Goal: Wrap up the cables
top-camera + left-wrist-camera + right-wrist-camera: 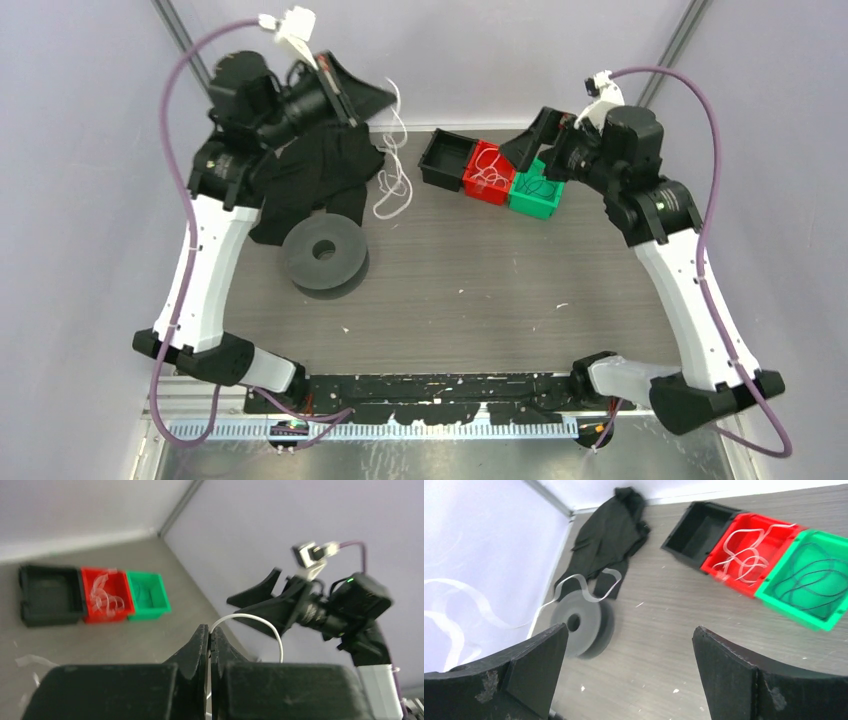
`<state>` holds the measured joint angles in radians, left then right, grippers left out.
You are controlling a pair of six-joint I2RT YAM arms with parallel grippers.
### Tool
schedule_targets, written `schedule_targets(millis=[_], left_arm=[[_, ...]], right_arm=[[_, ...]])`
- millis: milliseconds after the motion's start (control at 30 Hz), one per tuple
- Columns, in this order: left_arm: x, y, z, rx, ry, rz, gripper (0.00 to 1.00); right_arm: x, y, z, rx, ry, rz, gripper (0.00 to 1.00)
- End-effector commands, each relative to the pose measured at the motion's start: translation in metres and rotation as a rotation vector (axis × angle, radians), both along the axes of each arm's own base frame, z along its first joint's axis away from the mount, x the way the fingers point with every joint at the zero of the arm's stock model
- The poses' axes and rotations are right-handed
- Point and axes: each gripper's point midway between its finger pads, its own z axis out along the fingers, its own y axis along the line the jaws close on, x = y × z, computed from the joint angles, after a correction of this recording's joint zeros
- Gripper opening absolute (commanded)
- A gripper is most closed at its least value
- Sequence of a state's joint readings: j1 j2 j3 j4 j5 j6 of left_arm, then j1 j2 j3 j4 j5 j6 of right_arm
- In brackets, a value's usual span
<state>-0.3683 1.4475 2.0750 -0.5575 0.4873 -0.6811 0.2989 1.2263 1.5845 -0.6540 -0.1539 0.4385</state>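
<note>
My left gripper [383,97] is raised at the back left and is shut on a thin white cable [394,185]. The cable hangs down in curly loops above the table beside a black cloth [315,165]. In the left wrist view the jaws [210,631] pinch the cable [250,616], which arcs off to the right. More white cables [744,550] lie in the red bin [478,183]. My right gripper [527,140] is open and empty above the red and green bins. Its fingertips stand wide apart in the right wrist view [630,629].
A grey spool [322,255] lies flat at the front of the cloth. A black bin [444,160], empty as far as shows, stands left of the red bin. The green bin [540,200] holds thin dark wires [819,580].
</note>
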Motion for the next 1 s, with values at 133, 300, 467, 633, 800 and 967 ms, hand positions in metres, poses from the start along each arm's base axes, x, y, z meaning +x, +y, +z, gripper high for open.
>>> schedule_targets(millis=[133,300,467,633,800,967], left_arm=[[-0.039,-0.044,-0.074,0.117,0.111,-0.222,0.0],[-0.046,-0.05,-0.088,0.193,0.098,-0.281,0.0],[-0.042,-0.052,-0.088,0.189,0.099,-0.282,0.0],[-0.043,-0.054,-0.088,0.18,0.106,-0.292,0.0],[-0.044,-0.055,-0.088,0.177,0.107,-0.304,0.0],[-0.043,-0.057,-0.092,0.179,0.114,-0.315,0.0]], right_arm=[[-0.053,0.07,0.026,0.338,0.014,0.381,0.87],[-0.063,0.109,0.031,0.383,0.003,0.466,0.87],[-0.067,0.141,0.03,0.399,0.021,0.557,0.86],[-0.071,0.154,0.021,0.377,0.036,0.577,0.83],[-0.07,0.167,0.015,0.374,0.056,0.605,0.77],[-0.058,0.173,0.008,0.366,0.061,0.569,0.41]])
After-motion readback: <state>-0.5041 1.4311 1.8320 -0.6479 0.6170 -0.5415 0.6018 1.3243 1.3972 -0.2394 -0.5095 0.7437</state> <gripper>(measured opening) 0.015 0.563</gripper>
